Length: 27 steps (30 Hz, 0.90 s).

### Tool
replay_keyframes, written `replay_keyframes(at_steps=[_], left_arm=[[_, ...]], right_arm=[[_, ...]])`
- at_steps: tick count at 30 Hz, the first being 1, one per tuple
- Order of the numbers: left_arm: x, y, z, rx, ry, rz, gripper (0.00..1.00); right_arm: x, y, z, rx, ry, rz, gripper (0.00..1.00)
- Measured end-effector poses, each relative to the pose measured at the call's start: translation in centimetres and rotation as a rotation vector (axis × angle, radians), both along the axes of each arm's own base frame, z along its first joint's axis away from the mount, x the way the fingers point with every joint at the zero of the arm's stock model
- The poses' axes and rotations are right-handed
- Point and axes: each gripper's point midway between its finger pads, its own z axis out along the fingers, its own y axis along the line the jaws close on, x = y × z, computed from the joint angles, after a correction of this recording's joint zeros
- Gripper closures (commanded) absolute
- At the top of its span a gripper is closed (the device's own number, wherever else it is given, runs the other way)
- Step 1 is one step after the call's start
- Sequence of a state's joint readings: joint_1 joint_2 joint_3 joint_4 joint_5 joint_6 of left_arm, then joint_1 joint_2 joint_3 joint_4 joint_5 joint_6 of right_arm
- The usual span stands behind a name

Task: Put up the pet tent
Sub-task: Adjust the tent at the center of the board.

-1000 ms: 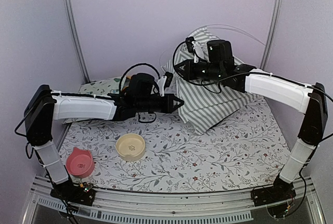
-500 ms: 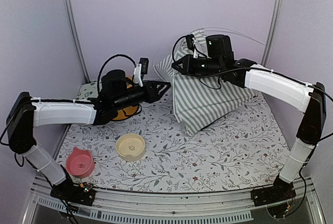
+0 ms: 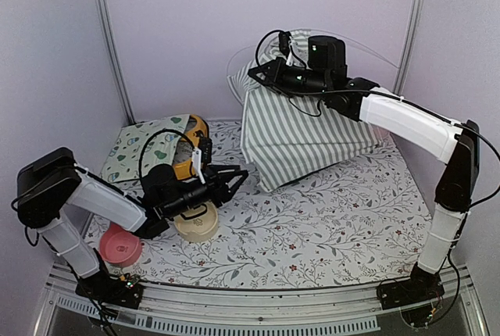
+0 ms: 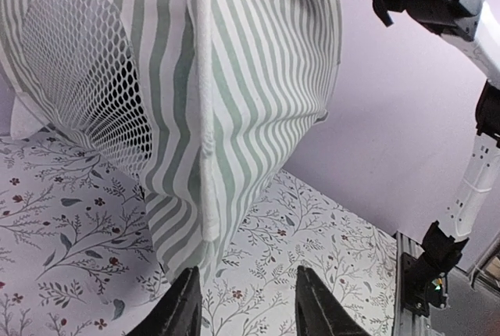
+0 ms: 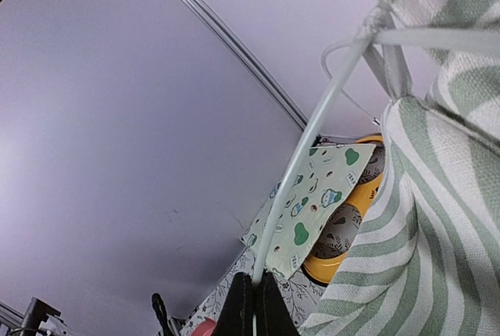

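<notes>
Pinching a thin white flexible pole (image 5: 301,164) at the tent's peak, the right hand (image 3: 255,75) is pressed together on it and hangs above the back of the table (image 3: 336,226). Below that grip the grey-green and white striped fabric pet tent (image 3: 305,129) hangs as a loose, half-raised cone. Its base hangs above the table at back centre-right, and its long axis runs roughly upright from base to peak.

The left hand (image 3: 234,177) is spread with nothing between its fingers, low over the front-left of the table, just above a cream round bowl (image 3: 199,226). From there the tent lies ahead and to the right. In the left wrist view a white vertical seam and the netted door panel face the hand squarely, near but apart.

The right arm is the nearer one, being already on the tent. The back wall (image 3: 180,31) stands close behind the peak, so room lies mostly forward, over the bare floral table. A cream cloth mat with teal and green shapes (image 3: 148,144) lies back-left, well apart from the tent's base.
</notes>
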<state>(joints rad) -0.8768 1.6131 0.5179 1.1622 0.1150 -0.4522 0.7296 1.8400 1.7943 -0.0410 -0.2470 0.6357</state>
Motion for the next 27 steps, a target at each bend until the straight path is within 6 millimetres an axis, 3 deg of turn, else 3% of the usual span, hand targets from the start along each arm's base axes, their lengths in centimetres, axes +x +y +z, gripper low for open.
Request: replay_keyframes(at_steps=[8, 11, 13, 15, 16, 22, 27], left_arm=[[1.7, -0.5, 0.5, -0.048, -0.062, 0.039, 0.63], [2.1, -0.5, 0.9, -0.065, -0.074, 0.053, 0.69], [2.5, -0.3, 1.0, -0.074, -0.082, 0.065, 0.77], [2.9, -0.2, 1.0, -0.078, -0.086, 0.075, 0.96], [3.1, -0.1, 1.1, -0.080, -0.088, 0.080, 1.00], [3.2, 0.2, 1.1, -0.074, -0.108, 0.094, 1.00], [2.3, 1.5, 0.5, -0.042, -0.112, 0.122, 1.00]], right_arm=[[-0.3, 0.4, 0.4, 0.031, 0.018, 0.003, 1.00], [-0.4, 0.5, 0.4, 0.038, 0.022, 0.004, 1.00], [-0.4, 0.5, 0.4, 0.040, 0.026, 0.004, 1.00], [-0.4, 0.5, 0.4, 0.041, 0.027, 0.004, 1.00], [-0.4, 0.5, 0.4, 0.041, 0.027, 0.003, 1.00], [0.0, 0.2, 0.3, 0.023, 0.015, -0.023, 1.00], [0.3, -0.3, -0.5, -0.051, -0.005, -0.052, 1.00]])
